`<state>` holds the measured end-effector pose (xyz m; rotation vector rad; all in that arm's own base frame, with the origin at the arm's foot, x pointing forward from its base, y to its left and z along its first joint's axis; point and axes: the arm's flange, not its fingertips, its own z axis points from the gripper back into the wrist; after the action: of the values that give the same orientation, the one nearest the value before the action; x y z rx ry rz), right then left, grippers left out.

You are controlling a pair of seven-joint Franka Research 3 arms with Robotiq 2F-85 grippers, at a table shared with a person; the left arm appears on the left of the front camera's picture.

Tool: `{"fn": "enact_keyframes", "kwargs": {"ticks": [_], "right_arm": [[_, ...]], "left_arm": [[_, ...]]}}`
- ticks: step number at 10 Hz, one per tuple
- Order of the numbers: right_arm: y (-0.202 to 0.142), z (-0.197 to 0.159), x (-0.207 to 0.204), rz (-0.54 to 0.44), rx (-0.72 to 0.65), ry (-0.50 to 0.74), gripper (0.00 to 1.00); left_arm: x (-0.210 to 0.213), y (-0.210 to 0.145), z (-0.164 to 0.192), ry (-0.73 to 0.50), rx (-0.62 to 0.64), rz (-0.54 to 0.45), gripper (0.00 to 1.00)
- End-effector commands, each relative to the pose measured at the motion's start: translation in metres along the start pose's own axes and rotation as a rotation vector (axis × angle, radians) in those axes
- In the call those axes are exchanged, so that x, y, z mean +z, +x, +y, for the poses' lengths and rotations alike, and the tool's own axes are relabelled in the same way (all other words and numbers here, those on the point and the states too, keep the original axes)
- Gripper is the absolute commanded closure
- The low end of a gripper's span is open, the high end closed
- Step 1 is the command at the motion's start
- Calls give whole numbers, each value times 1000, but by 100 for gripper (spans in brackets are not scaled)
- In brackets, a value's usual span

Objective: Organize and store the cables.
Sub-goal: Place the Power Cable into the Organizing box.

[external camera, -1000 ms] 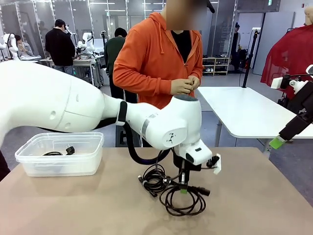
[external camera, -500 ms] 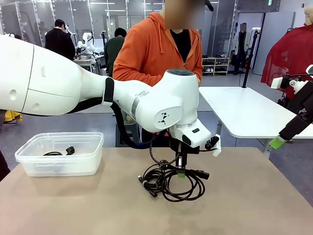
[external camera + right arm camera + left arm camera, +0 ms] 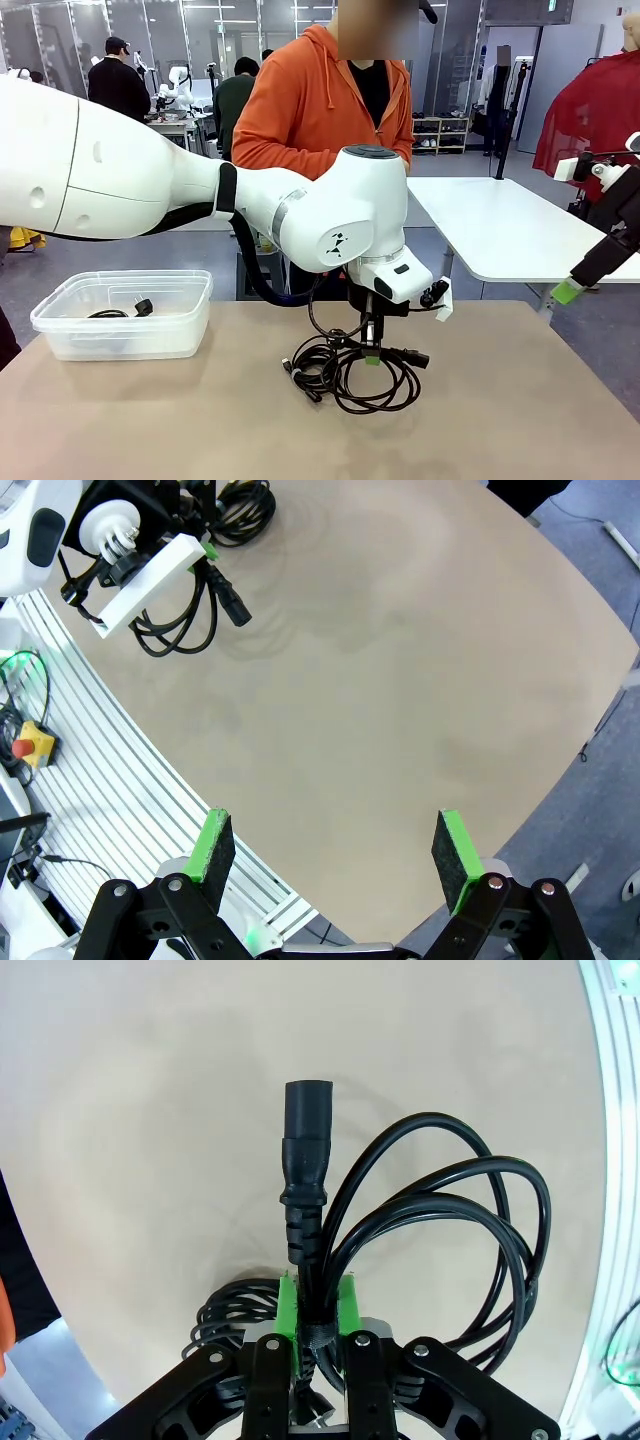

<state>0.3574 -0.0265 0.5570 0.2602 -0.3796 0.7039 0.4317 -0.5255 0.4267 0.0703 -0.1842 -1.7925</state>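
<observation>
The left end effector (image 3: 318,1302) points straight down over the middle of the worktop (image 3: 150,430). Its green pads are pinched tight on a black cable (image 3: 470,1220), just behind the plug (image 3: 305,1150). The plug sticks out level past the fingers. The cable's loops fan out beside the plug, low over the worktop; I cannot tell whether they touch it. A second coil (image 3: 312,362) sits just beside the held one, on the bin's side, and its strands overlap the held loops. At the worktop's left end stands a clear bin (image 3: 60,338) with one more cable (image 3: 120,311) lying inside. The right end effector (image 3: 335,845) hangs up at the right side, well apart from the coils, with its fingers spread wide and nothing between them. A person (image 3: 320,110) in an orange hoodie stands at the far side, behind the left arm.
</observation>
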Motion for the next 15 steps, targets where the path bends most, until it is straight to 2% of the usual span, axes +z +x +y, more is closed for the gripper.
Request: {"fn": "enact_keyframes", "kwargs": {"ticks": [1, 2, 4, 6, 9, 12, 15], "right_arm": [[-1, 0, 1, 10, 1, -7, 0], [-1, 0, 1, 10, 1, -7, 0], [-1, 0, 1, 10, 1, -7, 0], [-1, 0, 1, 10, 1, -7, 0], [-1, 0, 1, 10, 1, -7, 0], [-1, 0, 1, 10, 1, -7, 0], [-1, 0, 1, 10, 1, -7, 0]], "left_arm": [[4, 2, 0, 5, -4, -4, 100], [0, 0, 0, 0, 0, 0, 83], [34, -42, 8, 32, 24, -29, 83], [49, -87, 1, 33, -25, -19, 83], [71, -166, -19, 73, 22, -15, 83], [95, -257, -25, 170, 274, 13, 83], [110, -323, -1, 242, 504, 36, 83]]}}
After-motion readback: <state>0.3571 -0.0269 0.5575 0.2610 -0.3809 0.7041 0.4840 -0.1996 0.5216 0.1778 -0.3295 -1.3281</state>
